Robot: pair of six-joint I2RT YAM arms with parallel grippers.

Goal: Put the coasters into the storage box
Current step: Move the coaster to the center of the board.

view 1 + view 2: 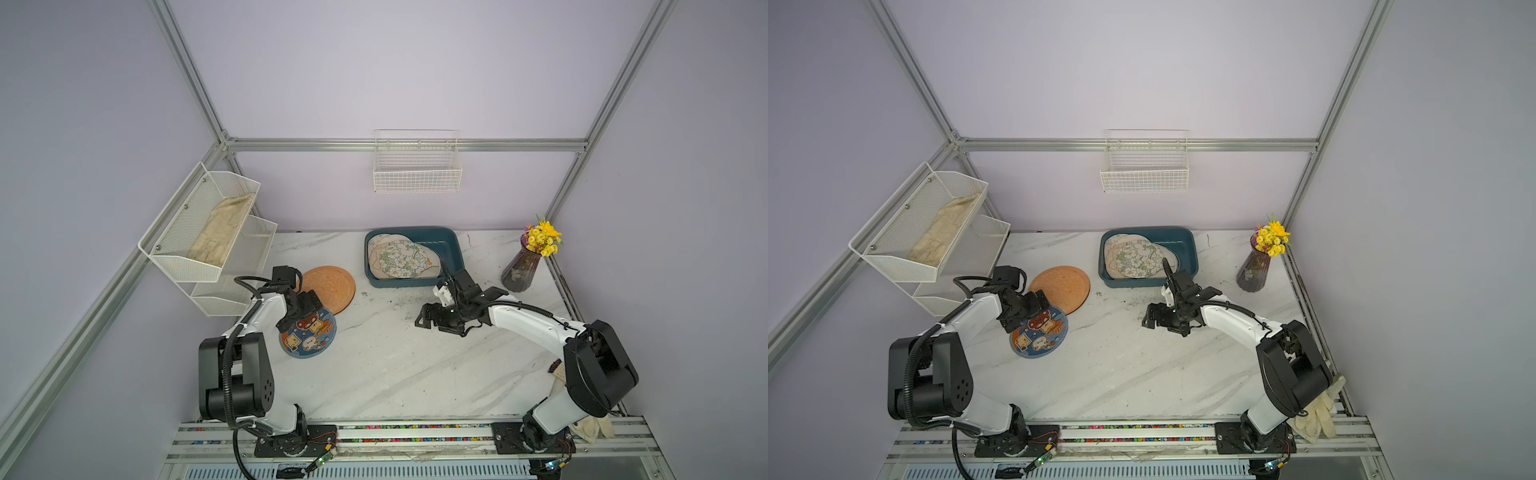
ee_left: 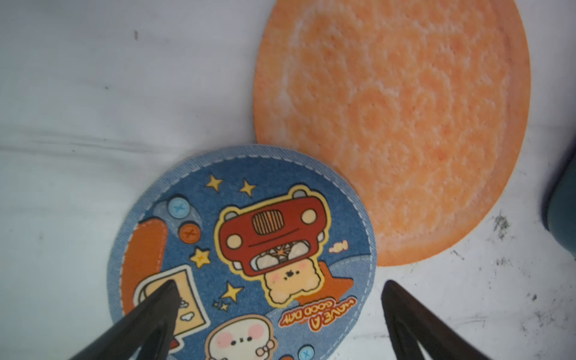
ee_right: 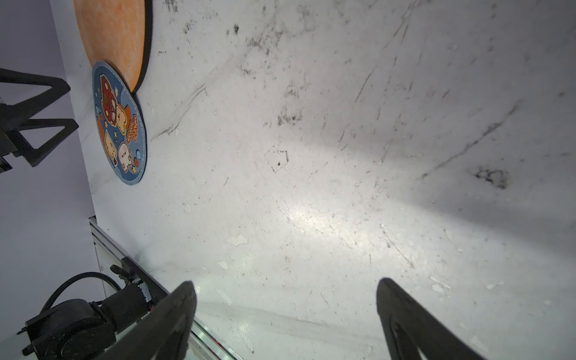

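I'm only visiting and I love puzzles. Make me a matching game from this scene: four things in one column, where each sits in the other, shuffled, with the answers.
Things
1. orange coaster
2. blue cartoon coaster
3. floral coaster
4. vase of yellow flowers

Places
A. inside the storage box
B. standing at the far right of the table
C. beneath the open left end effector, overlapping another coaster
D. flat on the table, one edge under another coaster

Pairs: 1-D, 2-C, 3-A, 4-B
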